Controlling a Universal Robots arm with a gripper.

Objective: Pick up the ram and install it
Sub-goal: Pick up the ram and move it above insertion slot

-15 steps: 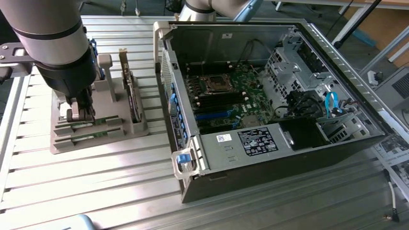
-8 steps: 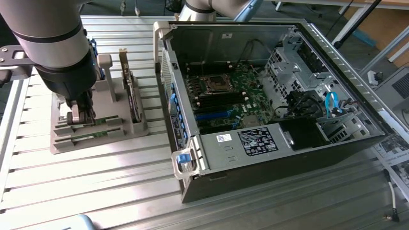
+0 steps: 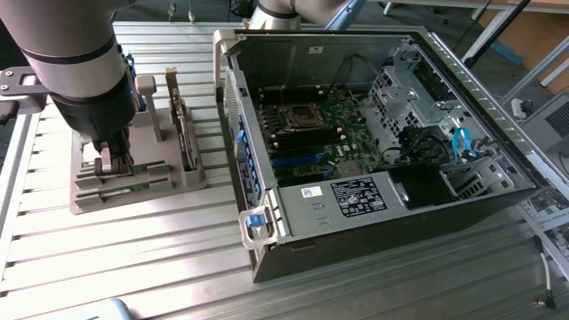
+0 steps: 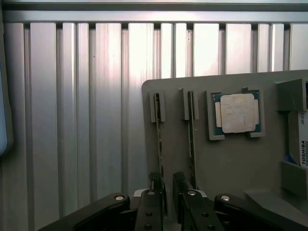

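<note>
While the gripper (image 4: 167, 187) hangs low over the holder (image 4: 231, 163), we see its fingers (image 4: 179, 185) spread apart, clamping nothing, at one end of the ram (image 4: 158, 130), which stands on edge in a slot of the holder, beside a second stick (image 4: 191, 130).

Looks like a robotics lab or workshop, definitely not a home. Ribbed aluminium bench top (image 3: 133, 267), a PC tower (image 3: 302, 57) lying opened up on it, a grey fixture (image 3: 182, 177) racking loose computer parts alongside, a chunky industrial robot arm (image 3: 76, 60) over that. Table legs (image 3: 494, 30) off in the background.
</note>
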